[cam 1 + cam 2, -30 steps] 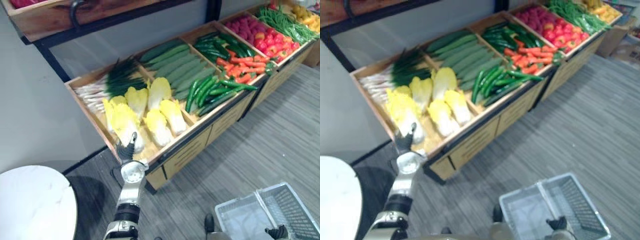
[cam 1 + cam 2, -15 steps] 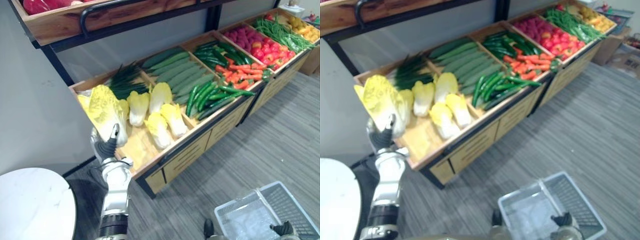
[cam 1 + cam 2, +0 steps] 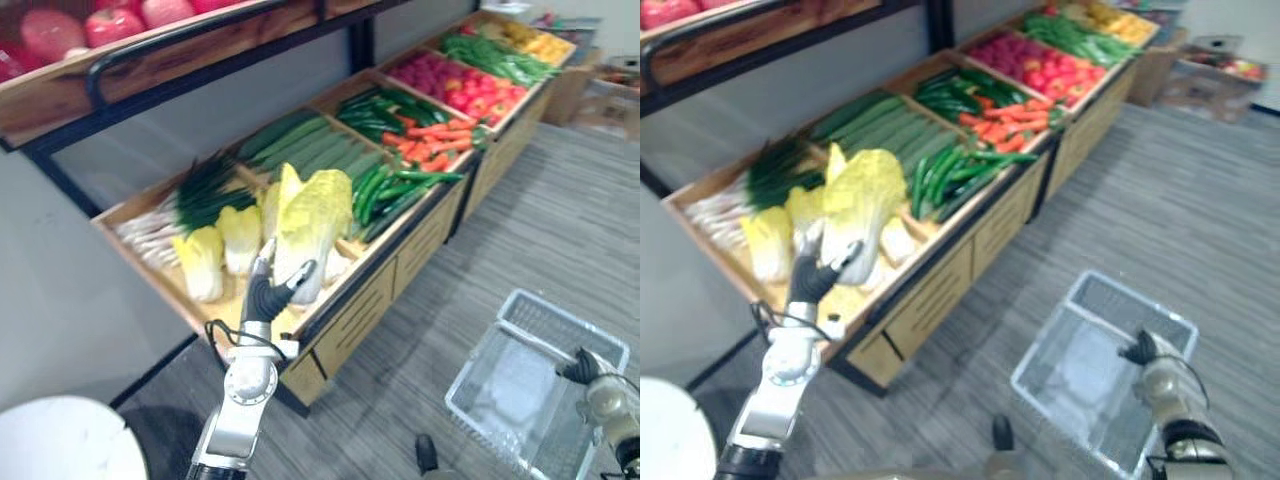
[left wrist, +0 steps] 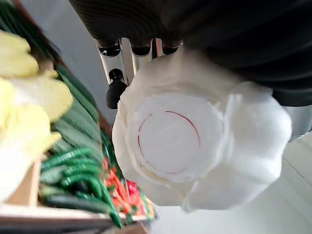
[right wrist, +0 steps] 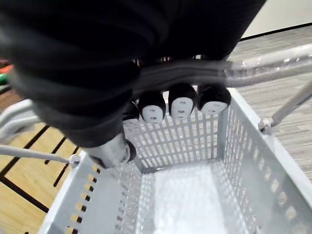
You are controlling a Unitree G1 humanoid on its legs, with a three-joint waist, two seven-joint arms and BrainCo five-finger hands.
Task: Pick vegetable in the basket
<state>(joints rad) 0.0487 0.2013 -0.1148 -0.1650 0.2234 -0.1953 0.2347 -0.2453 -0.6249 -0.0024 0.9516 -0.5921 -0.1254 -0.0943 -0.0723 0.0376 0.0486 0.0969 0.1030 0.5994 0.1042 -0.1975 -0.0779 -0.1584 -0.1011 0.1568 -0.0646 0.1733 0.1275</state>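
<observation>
Cabbage [image 3: 312, 222] in left hand [image 3: 265, 296], over crate [image 3: 140, 265] edge.

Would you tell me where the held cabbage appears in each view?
Left eye view: cabbage at centre, above the left hand.
Right eye view: cabbage left of centre.
Left wrist view: its white base, central.
Right wrist view: looks into the basket instead.
Landmark: green peppers.
</observation>
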